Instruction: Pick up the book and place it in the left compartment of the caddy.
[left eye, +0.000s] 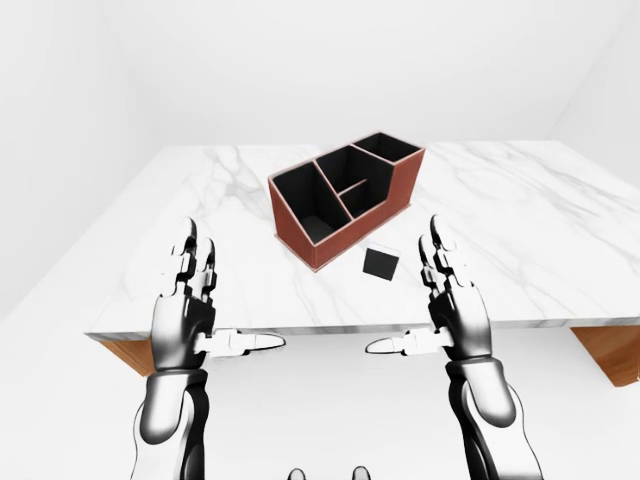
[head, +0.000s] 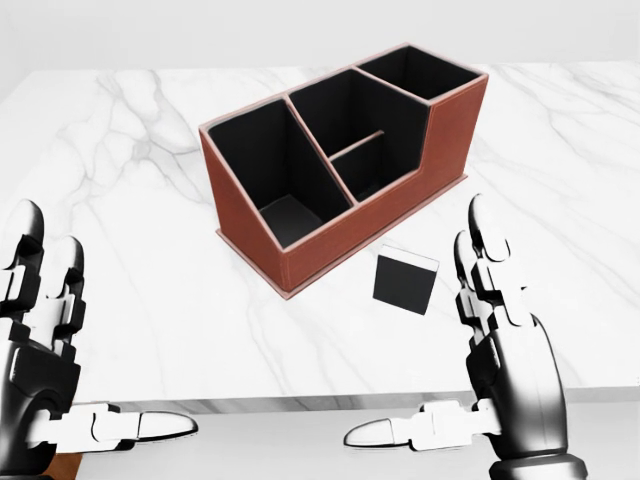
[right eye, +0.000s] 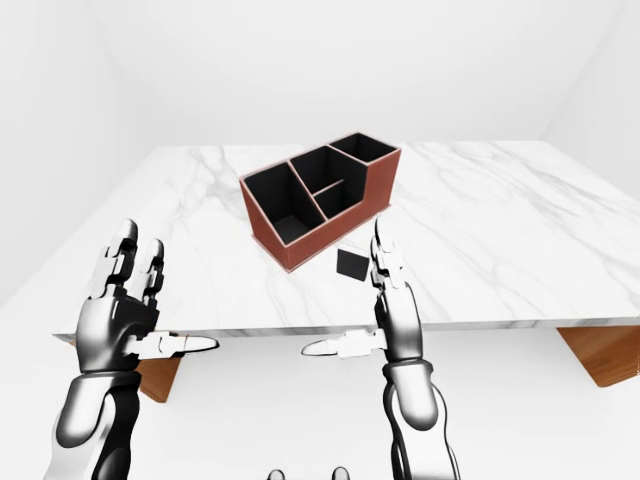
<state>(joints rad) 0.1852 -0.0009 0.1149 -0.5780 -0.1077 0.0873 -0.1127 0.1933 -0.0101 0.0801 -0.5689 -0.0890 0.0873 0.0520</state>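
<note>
Hovering at the tabletop's (head: 120, 250) near edge toward its left corner in the head view, the left hand (head: 45, 370) is spread wide and holds nothing, thumb pointing right. Farther in from that edge, the brown caddy (head: 400, 205) sits diagonally, its black-lined left compartment (head: 270, 175) empty. Just below the caddy's lower wall lies the small black book (head: 404, 281), apart from it. Right of the book, the right hand (head: 500, 345) stands wide too, fingers upright, thumb pointing left, empty.
</note>
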